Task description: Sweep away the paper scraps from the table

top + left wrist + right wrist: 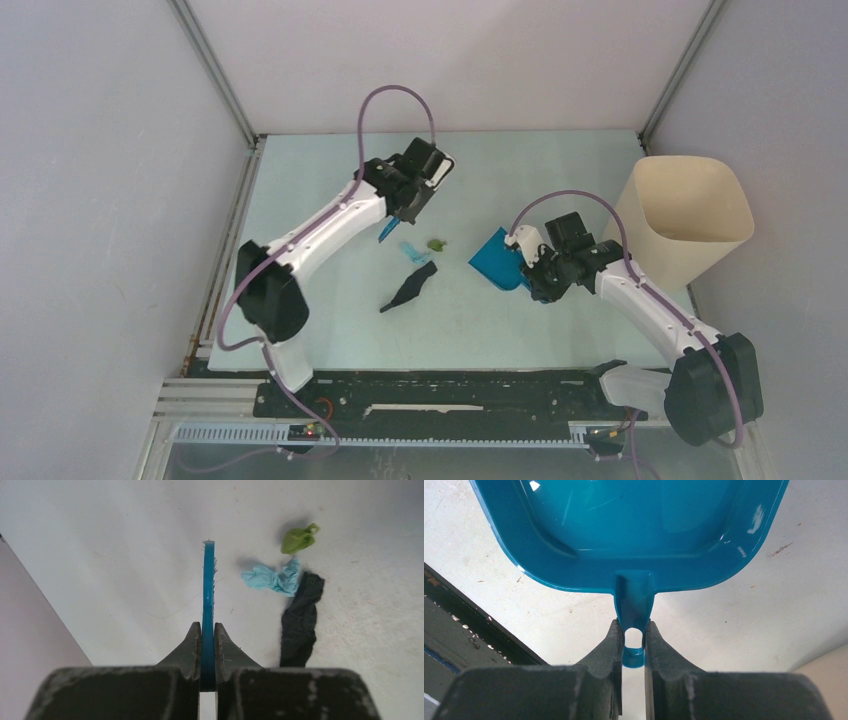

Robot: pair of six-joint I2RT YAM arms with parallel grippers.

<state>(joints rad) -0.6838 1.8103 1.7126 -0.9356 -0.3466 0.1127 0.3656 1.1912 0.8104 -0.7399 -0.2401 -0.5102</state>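
White-shelled arms (330, 228), black joints (272, 295), looping purple cables (395, 89)

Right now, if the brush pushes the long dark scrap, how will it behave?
Probably light: the dark scrap looks thin, crumpled. Likely floppy; being long, it may pivot or fold. It seems to touch the cyan scrap, possibly dragging it.

One green scrap (299, 539), one cyan scrap (274, 578), one black scrap (300, 622), one brush (208, 595), one dustpan (634, 525), one bin (680, 250)

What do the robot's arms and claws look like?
The left arm and right arm have white shells, black joints and black bases. A purple cable runs along each. The left claw and right claw have two dark grey, scuffed, wedge-shaped fingers.
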